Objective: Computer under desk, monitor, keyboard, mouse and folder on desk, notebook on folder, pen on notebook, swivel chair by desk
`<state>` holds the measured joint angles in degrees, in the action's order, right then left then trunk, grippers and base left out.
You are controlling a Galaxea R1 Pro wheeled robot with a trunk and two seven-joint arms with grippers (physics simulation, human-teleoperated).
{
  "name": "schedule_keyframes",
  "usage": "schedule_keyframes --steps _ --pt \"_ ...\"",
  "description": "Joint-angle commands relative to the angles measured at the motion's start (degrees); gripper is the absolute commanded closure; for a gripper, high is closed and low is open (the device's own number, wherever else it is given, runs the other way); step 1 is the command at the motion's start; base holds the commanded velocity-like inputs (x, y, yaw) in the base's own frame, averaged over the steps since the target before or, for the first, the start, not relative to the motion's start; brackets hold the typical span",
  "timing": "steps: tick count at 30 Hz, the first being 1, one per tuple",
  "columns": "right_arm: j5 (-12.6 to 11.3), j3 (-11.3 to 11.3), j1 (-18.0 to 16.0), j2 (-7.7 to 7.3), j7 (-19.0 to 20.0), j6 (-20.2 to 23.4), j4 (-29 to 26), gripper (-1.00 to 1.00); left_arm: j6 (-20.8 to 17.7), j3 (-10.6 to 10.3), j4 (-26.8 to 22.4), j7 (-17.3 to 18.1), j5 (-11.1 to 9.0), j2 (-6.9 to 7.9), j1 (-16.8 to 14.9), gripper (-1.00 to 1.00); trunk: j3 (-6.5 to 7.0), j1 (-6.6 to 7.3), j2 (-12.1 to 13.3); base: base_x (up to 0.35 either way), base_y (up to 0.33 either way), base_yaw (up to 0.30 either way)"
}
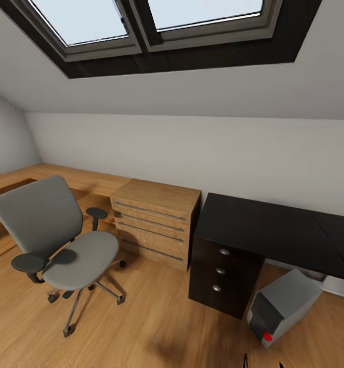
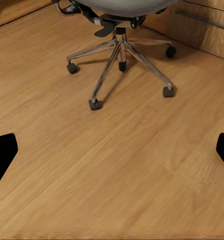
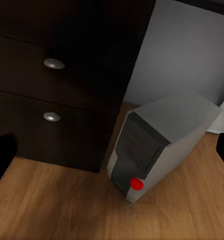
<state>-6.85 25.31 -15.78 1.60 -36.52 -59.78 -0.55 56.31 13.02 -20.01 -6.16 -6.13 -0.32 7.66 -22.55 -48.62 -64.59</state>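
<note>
Left gripper [image 2: 112, 150]: jaws spread wide, nothing in them, hanging over bare wood floor [image 2: 117, 180].
Right gripper [image 3: 112, 155]: wide open too, holding nothing, pointed at the computer.
Computer [image 1: 283, 306]: on the floor under the desk's overhang, just beside the black drawers [image 1: 220, 276], red button on its dark front.
Desk [image 1: 274, 227]: black top, looks bare from the head view.
Swivel chair [image 1: 59, 240]: well apart from the desk, other side of the wooden drawer chest [image 1: 156, 222].
</note>
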Motion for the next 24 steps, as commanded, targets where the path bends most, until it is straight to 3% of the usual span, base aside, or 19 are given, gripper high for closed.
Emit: schedule_keyframes --steps 1,19,24 --pt "-0.59 0.47 -0.04 0.04 -0.28 -0.22 0.03 -1.0 0.0 -0.26 0.69 -0.08 -0.29 0.02 0.02 -1.0 0.0 -0.01 -0.04 0.0 0.0 0.25" --pt "-1.72 -1.09 -0.04 -0.02 -1.26 -0.22 0.02 -1.0 -0.48 -0.22 3.63 -0.39 -0.37 0.35 0.04 -1.0 0.97 -0.01 -0.04 0.0 0.0 0.25" --pt "-1.74 -4.27 -0.04 -0.12 -1.33 -0.22 0.01 -1.0 -0.51 -0.28 3.66 -0.15 -0.32 0.18 0.04 -1.0 1.23 -0.01 -0.04 0.0 0.0 0.25"
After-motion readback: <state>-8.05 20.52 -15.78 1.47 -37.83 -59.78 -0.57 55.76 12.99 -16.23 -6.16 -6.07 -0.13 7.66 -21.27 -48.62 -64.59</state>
